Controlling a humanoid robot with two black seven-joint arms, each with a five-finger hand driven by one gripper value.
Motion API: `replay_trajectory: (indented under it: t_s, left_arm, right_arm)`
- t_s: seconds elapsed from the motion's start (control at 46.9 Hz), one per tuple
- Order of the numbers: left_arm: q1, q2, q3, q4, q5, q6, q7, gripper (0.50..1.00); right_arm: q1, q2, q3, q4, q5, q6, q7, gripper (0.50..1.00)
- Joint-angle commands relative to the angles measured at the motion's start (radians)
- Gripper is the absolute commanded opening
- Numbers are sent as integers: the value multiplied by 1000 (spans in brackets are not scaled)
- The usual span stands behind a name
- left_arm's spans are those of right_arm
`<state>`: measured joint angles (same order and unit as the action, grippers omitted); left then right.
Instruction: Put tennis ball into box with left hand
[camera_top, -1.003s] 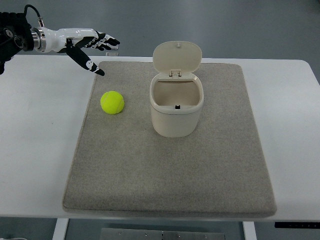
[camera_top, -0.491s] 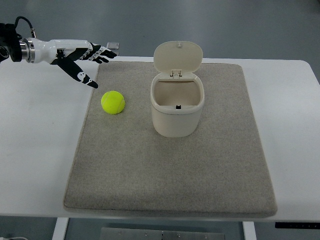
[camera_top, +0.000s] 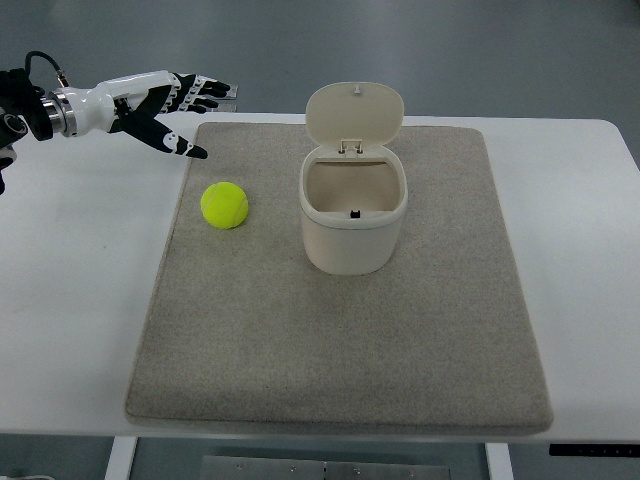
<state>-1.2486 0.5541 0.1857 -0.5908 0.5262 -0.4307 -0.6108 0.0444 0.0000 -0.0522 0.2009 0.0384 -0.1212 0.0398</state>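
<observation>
Tennis ball (camera_top: 224, 205) sits free on the grey mat (camera_top: 340, 330), at 9 o'clock from the box (camera_top: 353, 222) and near it. Box stands upright with its lid (camera_top: 354, 113) tipped back at 12 o'clock, so the mouth is open to a drop from above. Left hand (camera_top: 165, 100) hovers at 11 o'clock from the ball, apart from it, fingers spread and thumb splayed, holding nothing: likely pre-shaped for a grasp. Right hand not visible.

Bright, even overhead light; soft short shadows under the ball (camera_top: 224, 205) and the bin (camera_top: 353, 222); mild glare on the white table (camera_top: 70, 290); focus sharp throughout; no visible motion blur; slight edge distortion.
</observation>
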Motion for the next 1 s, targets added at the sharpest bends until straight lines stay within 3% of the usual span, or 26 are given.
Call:
replay_trajectory:
  t_s: [0.0,0.149,0.299,0.491,0.683,0.896,0.982]
  left_arm:
    - [1,-25,-37,46,-73,29,0,958]
    - [5,-77,-118,178,-332,38,0,958]
    - [49,-95,-230,223,-690,52,0,943]
    - [60,-169,-262,190,-874,188,0,941]
    - [63,-172,-209,131,-769,193,0,945]
    - [18,-155,-157,117,-283,168,0,947]
    - [-12,-129,-121,117,-83,119,0,954]
  right_arm:
    - [0,0,0,0,0,0,0,901]
    - [0,0,0,0,0,0,0,901]
    - [0,0,0,0,0,0,0,901]
    - [0,0,0,0,0,0,0,901]
    - [0,0,0,0,0,0,0,901]
    - [0,0,0,0,0,0,0,901]
    - [0,0,0,0,0,0,0,901]
